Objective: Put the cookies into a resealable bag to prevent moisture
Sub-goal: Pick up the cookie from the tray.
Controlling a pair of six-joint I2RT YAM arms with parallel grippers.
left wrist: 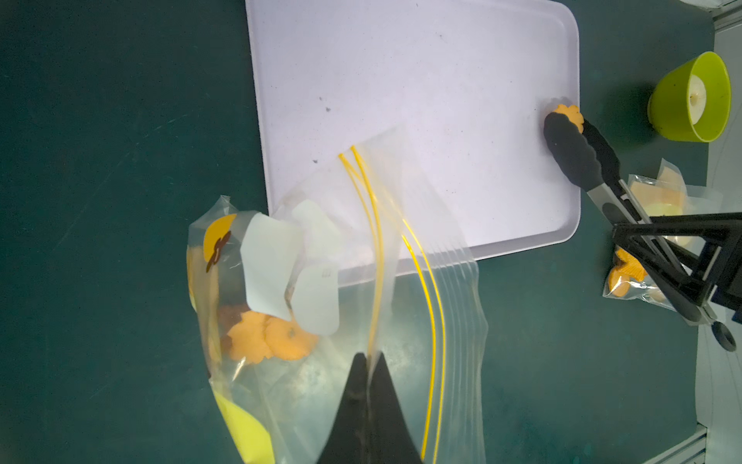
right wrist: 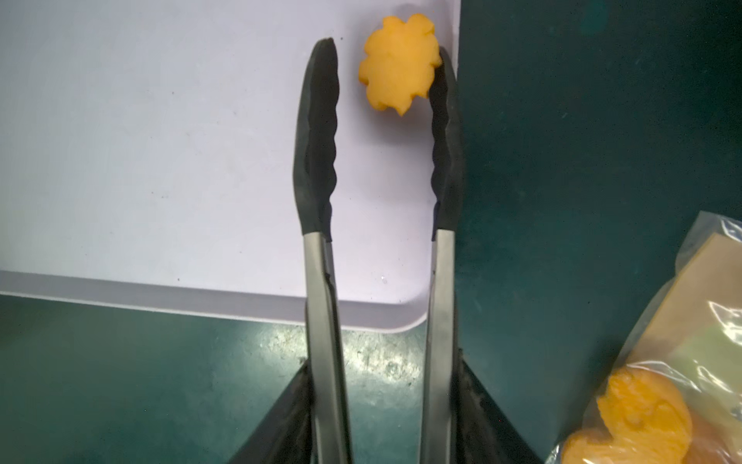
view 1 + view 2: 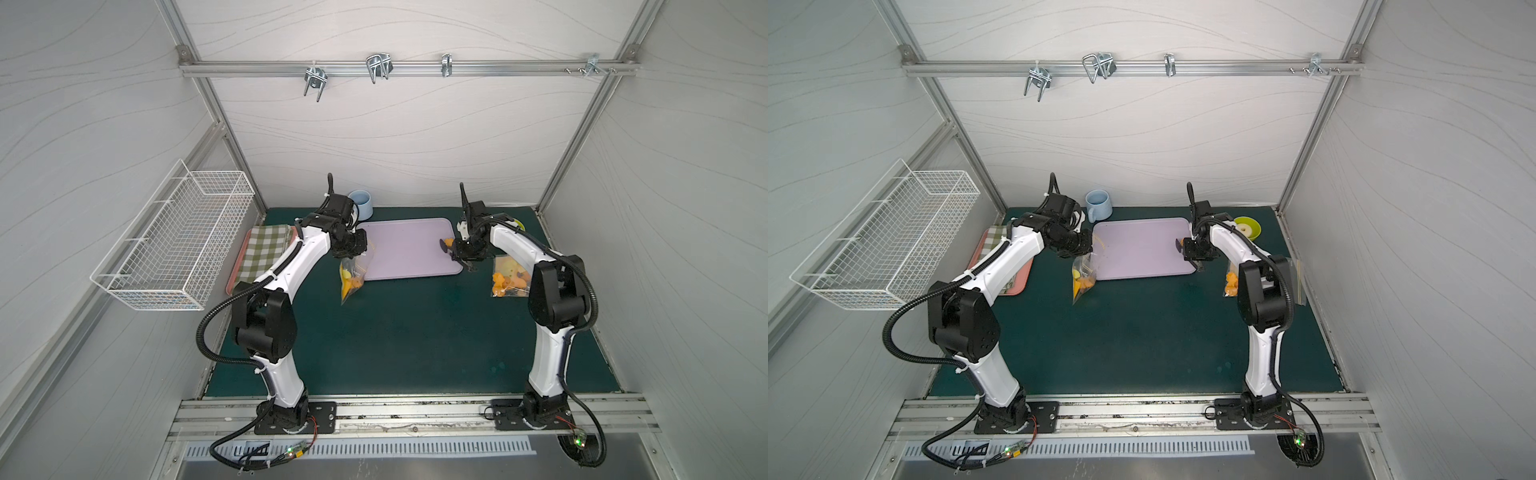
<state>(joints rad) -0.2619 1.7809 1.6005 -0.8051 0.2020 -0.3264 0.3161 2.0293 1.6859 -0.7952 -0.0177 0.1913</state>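
- Green mat [image 3: 395,332]: it spreads under both grippers.
- Wire basket [image 3: 178,237]: white, fixed to the side wall, well out past the left gripper [image 1: 368,361].
- Lavender tray [image 3: 407,245]: it lies flat on the mat between the two grippers, one short edge near each.
- Checked cloth [image 3: 266,253]: green and white, it lies on the far side of the left gripper from the tray.
- Resealable bag [image 1: 401,321]: clear, with yellow zip lines that stand apart. The left gripper is clenched on one wall of its mouth, and the bag hangs below the fingers. Inside are white patches. One carries small print, too small to read.
- Second bag [image 3: 509,278]: clear, it lies on the mat just beside the right gripper [image 2: 383,385], on the side away from the tray.
- Tongs [image 2: 317,160]: the right gripper grasps their steel arms. The black tips reach out ahead of it over the tray's edge and stand apart.
- Blue mug [image 3: 1098,205]: it stands just beyond the left gripper.
- Green bowl [image 3: 1252,226]: it stands just beyond the right gripper, with a pale piece inside.
- Cookies [image 1: 265,337]: orange flower shapes sit low in the held bag, under the left gripper. More show in the second bag.
- Loose cookie [image 2: 397,68]: an orange flower between the tong tips, tilted and touching one tip, clear of the other.
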